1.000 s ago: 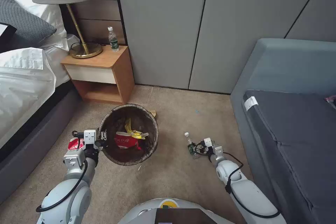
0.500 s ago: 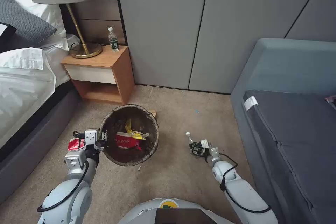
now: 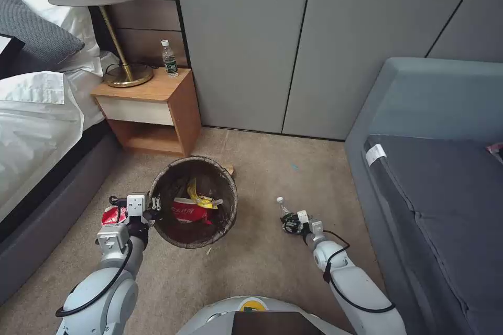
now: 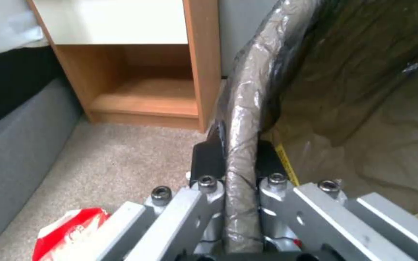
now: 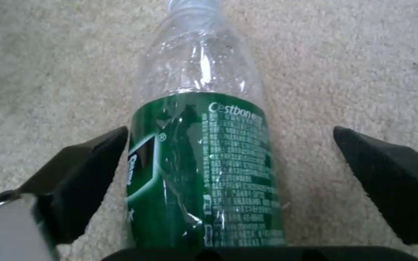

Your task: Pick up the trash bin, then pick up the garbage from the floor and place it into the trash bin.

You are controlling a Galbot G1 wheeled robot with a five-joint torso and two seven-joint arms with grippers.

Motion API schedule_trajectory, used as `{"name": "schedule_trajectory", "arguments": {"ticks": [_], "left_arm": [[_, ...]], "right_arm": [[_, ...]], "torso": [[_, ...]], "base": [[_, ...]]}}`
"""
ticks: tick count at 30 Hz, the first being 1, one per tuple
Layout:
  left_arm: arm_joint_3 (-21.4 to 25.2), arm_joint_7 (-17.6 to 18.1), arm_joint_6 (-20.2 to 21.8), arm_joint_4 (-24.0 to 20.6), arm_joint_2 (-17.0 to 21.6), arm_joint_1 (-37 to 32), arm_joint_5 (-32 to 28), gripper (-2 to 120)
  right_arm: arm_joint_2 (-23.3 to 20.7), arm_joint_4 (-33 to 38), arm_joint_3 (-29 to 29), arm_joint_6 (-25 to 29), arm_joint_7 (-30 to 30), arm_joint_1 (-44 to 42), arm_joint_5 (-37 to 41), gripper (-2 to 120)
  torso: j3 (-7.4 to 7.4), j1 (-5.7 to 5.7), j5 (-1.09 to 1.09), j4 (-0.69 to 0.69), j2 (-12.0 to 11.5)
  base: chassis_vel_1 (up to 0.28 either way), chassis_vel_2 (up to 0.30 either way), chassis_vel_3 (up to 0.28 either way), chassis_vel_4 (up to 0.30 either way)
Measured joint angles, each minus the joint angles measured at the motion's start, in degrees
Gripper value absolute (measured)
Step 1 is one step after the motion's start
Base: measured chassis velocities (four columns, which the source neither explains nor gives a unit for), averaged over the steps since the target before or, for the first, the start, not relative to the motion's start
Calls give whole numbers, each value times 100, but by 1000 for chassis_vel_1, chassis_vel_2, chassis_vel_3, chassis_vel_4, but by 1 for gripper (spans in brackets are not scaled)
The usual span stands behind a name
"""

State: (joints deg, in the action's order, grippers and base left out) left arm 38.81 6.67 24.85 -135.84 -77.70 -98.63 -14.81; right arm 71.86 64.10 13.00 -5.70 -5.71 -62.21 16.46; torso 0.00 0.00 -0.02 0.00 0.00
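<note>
The trash bin (image 3: pixel 181 238), lined with a dark bag, sits at centre-left of the head view with red and yellow wrappers (image 3: pixel 191 208) inside. My left gripper (image 3: pixel 148 208) is shut on its near-left rim (image 4: pixel 242 145), one finger on each side of the bagged edge. A clear green-labelled bottle (image 3: pixel 287 217) lies on the carpet to the right. My right gripper (image 3: pixel 294 223) is open around it, and its black fingers (image 5: pixel 88 177) flank the green label (image 5: pixel 204 174). A red-and-white carton (image 3: pixel 112 215) lies beside my left wrist.
A wooden nightstand (image 3: pixel 152 110) with a lamp and a second bottle (image 3: pixel 168 58) stands behind the bin, the bed (image 3: pixel 36 131) to the left. A grey sofa (image 3: pixel 435 183) borders the right side. Grey wardrobe doors (image 3: pixel 293 42) close off the back. A small brown scrap (image 3: pixel 229 169) lies behind the bin.
My right arm has slid left toward the bottle, and its open fingers now sit around the bottle's body. The left gripper and the bin have stayed in place.
</note>
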Motion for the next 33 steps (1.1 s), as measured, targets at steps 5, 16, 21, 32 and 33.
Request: {"name": "schedule_trajectory", "arguments": {"ticks": [5,16,21,32,33], "left_arm": [[-11,0,-3,18,0,12,1,0],[-18,-2,-13,63,14,40,-4,0],[-18,-2,-17,68,21,45,-8,0],[-15,-3,-22,75,39,50,-17,0],[-14,-5,-22,75,45,50,-19,0]], "right_arm": [[33,-43,9,22,-25,3,-16,82],[39,16,29,67,-28,-51,-28,45],[-1,176,30,56,26,-109,-26,33],[-353,1567,85,-71,225,-465,157,31],[-418,1800,85,-105,240,-514,207,31]], "torso": [[0,0,0,0,0],[0,0,0,0,0],[1,0,4,2,0],[1,0,2,0,0],[1,0,2,0,0]], "base": [[0,0,0,0],[0,0,0,0],[0,0,0,0],[0,0,0,0],[0,0,0,0]]}}
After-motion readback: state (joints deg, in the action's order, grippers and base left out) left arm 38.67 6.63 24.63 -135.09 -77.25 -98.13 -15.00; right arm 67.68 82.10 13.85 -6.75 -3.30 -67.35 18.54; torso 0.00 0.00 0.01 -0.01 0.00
